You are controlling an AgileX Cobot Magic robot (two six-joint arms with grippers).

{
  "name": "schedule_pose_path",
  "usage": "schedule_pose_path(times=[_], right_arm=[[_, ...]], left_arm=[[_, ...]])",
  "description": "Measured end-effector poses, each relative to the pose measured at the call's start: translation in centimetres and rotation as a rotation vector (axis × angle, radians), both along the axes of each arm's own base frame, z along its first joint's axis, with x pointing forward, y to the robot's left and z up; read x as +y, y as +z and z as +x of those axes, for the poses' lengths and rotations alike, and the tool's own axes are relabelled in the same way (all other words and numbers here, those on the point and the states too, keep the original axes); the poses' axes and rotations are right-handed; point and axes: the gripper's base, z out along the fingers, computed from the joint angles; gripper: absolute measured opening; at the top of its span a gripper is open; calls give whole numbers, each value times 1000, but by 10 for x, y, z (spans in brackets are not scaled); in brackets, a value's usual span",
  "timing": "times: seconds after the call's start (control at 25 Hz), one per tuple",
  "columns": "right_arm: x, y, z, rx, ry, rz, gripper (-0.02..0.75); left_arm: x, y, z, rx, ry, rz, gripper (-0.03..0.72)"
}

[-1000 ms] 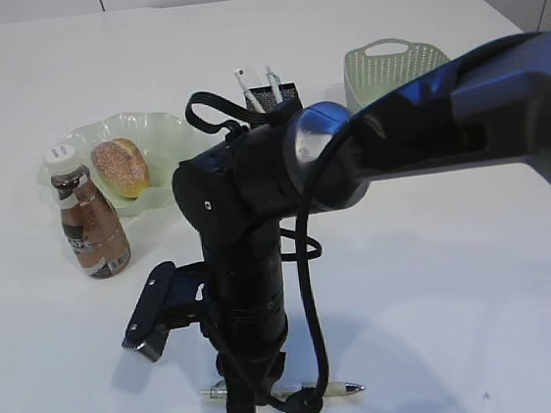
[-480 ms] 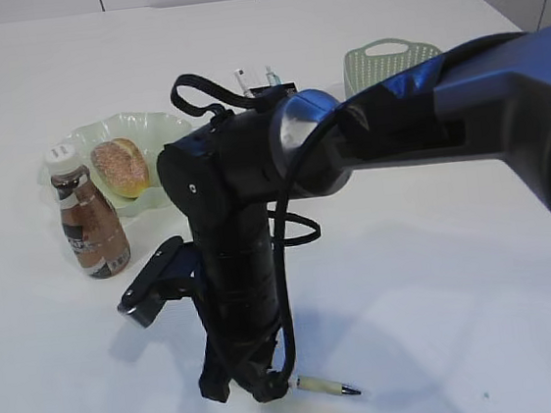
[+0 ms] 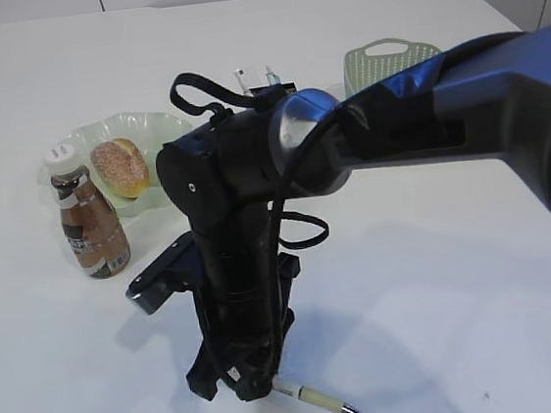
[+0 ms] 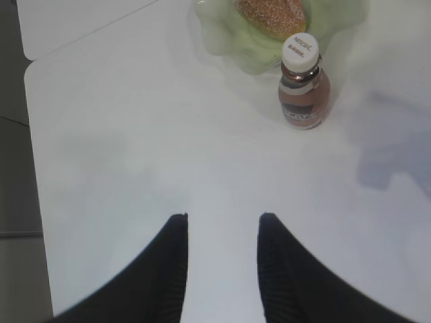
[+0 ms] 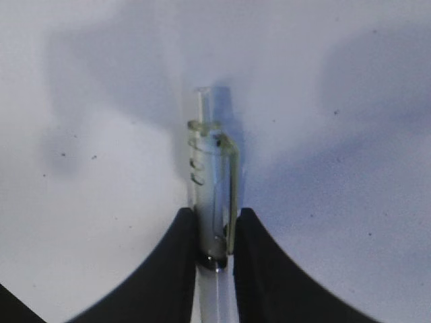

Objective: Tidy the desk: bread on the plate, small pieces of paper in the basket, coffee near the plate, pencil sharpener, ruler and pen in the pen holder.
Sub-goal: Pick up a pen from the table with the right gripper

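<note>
Down at the near edge of the desk (image 3: 441,278), the right tool (image 3: 247,382) is clamped on the pen (image 3: 316,400). In the right wrist view its two dark fingers (image 5: 176,259) press the clear barrel from both sides, just below the clip, and the pen's end sticks out past the fingertips. From outside, the pen's tip end slants away from the tool toward the desk surface; whether it touches cannot be told.

Beyond that tool and off to its left stands the coffee (image 3: 88,224), upright, right beside the plate (image 3: 154,130), with the bread (image 3: 121,167) lying on the plate. Farther back, mostly hidden by the arm, is the pen holder (image 3: 273,90), with the basket (image 3: 391,62) to its right.

The left tool (image 4: 222,259) hangs above bare desk with its fingers parted and nothing between them; ahead of it are the coffee and the plate.
</note>
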Motion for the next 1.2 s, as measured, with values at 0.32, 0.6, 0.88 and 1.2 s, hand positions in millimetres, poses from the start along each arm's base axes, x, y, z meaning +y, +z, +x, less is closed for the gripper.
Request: schedule_pose_path(times=[0.32,0.6,0.88,1.2], right_arm=[[0,1,3,-24,-182,-29,143],[7,24,26,-210,-324,3,143],[12,39,39,-317,-373,48,143],[17,67,54,-521,-334,177,143]], left_arm=[[0,0,0,-2,-2,-3,241],[-1,1,1,-10,-5,-6,241],[-2,0,2,-15,-9,-7,241],[-4,-1,7,-28,-19,-11,240]])
